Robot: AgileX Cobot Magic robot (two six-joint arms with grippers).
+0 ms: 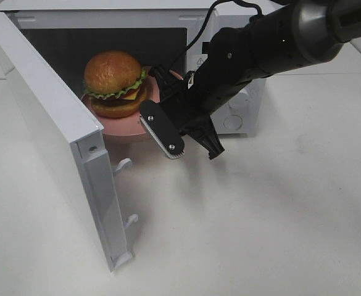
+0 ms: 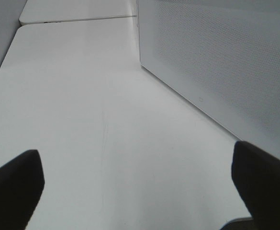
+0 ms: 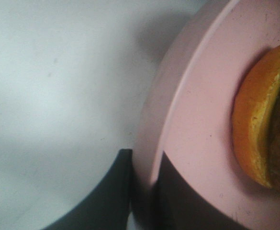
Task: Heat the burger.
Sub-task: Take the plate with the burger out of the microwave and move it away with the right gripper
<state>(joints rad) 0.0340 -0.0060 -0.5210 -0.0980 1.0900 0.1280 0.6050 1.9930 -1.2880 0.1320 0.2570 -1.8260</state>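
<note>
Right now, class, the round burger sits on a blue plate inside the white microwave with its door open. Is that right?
Not quite. The plate under the burger is pink, as the exterior high view shows; the microwave door is open.

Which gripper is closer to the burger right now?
Right. The right gripper is at the pink plate holding the burger, its fingers astride the rim. The left gripper is out over bare table beside the microwave's outer wall, away from the burger.
</note>
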